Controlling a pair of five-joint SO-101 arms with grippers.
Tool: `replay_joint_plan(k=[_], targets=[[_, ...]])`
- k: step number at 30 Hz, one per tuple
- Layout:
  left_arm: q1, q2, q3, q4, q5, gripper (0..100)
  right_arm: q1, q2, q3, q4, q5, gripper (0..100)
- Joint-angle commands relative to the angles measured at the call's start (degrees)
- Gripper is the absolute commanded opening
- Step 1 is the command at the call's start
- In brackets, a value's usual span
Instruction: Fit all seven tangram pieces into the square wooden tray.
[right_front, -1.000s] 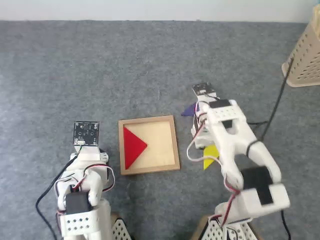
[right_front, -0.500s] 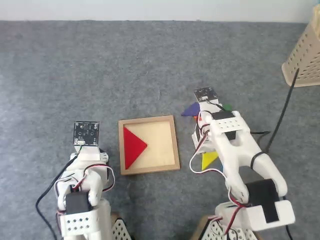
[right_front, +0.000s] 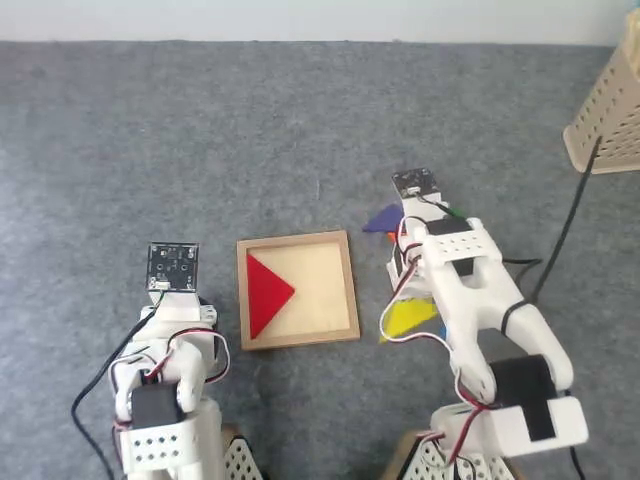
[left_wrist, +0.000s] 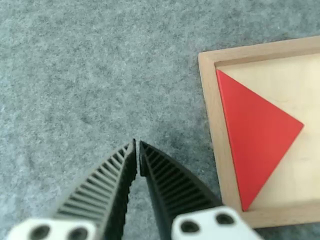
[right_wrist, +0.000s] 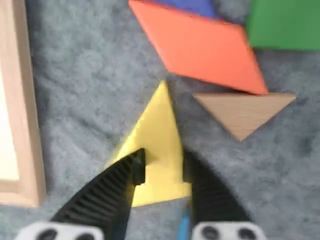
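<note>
Right gripper (right_wrist: 162, 167) is open over the yellow triangle piece (right_wrist: 157, 130), outside the square wooden tray (right_front: 297, 240).
The right wrist view shows its fingers apart over the piece. The triangle's tip points away from the gripper, toward the orange parallelogram piece (right_wrist: 200, 45), and its long axis runs along the fingers. The high view places it just beside the tray, partly under the arm. The left gripper (left_wrist: 137, 147) is nearly closed and holds nothing, beside the tray rim. The red triangle piece (left_wrist: 252, 135) lies inside.

Grey, felt-like table (right_front: 200, 130). On it near the middle a wooden tray (right_front: 296, 239); right of the tray a yellow triangle (right_wrist: 155, 145) (lying or lifted, cannot tell). Close beyond, an orange parallelogram (right_wrist: 200, 45) touching a wooden triangle (right_wrist: 242, 112), a green piece (right_wrist: 282, 22), a blue triangle (right_front: 380, 220). At the far right edge a slatted basket (right_front: 610, 110).
</note>
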Motion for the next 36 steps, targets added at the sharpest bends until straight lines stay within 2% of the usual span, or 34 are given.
replay_joint_plan(k=[1,12,15,17,20,23,28,36], targets=[[-0.2,-0.5,-0.3,0.1,-0.3,1,0.3,1.0,-2.0,3.4,-0.2,0.6],[-0.2,-0.5,-0.3,0.1,-0.3,1,-0.2,-16.7,3.2,4.5,0.4,2.4],[-0.2,-0.5,-0.3,0.1,-0.3,1,-0.2,-22.8,7.1,2.0,-4.0,9.9],[-0.2,-0.5,-0.3,0.1,-0.3,1,-1.7,-24.4,9.1,1.5,-11.2,15.7],[-0.2,-0.5,-0.3,0.1,-0.3,1,-7.5,-22.8,9.7,3.0,-23.2,24.9],[-0.2,-0.5,-0.3,0.1,-0.3,1,-12.2,-19.3,8.1,3.0,-29.5,28.4],[-0.2,-0.5,-0.3,0.1,-0.3,1,-11.4,-10.1,1.8,3.1,-32.1,23.4],[-0.1,-0.5,-0.3,0.1,-0.3,1,-10.2,-2.4,0.9,2.2,-31.8,23.1]])
